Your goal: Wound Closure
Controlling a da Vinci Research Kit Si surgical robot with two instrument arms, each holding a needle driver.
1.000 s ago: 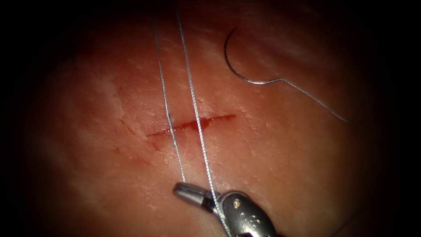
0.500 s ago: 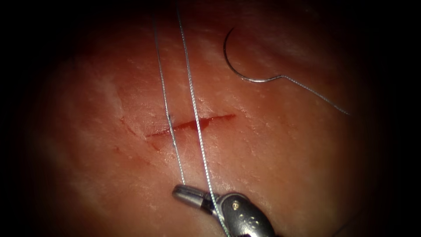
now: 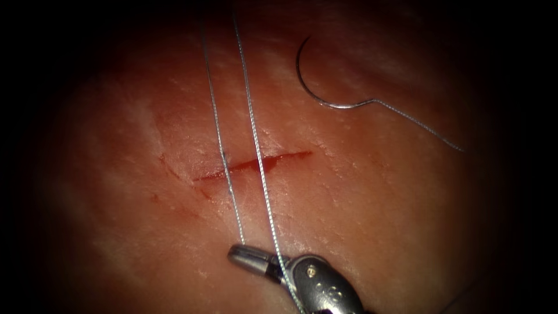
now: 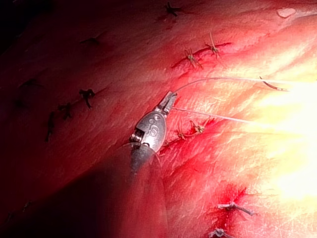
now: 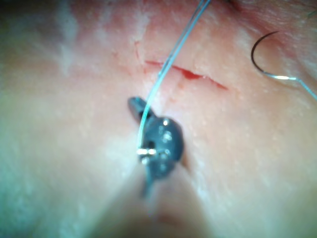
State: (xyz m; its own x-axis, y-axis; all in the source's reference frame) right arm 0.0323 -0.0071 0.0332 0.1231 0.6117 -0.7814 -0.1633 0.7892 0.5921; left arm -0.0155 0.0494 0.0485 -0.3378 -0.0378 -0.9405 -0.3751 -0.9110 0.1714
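The cut (image 3: 253, 164) runs across the middle of the tissue (image 3: 360, 221), red fluid along it. Two strands of thread (image 3: 256, 139) cross the cut from above. The left strand ends at my right tool (image 3: 242, 256), whose jaws are shut on it below the cut; the other strand passes over that tool's wrist. In the right wrist view the same tool (image 5: 136, 105) sits before the cut (image 5: 188, 74). The curved needle (image 3: 308, 81) lies free on the tissue, above and right of the cut, held by neither tool. My left tool (image 4: 168, 101) is shut on the thread (image 4: 223, 79).
The needle's trailing thread (image 3: 418, 125) runs off to the right across the tissue. Several older stitched cuts with knots (image 4: 198, 54) and short thread ends (image 4: 233, 207) lie around my left tool.
The thread trailing from the needle has shifted slightly upward. My right tool has crept a little to the left, still holding its strand.
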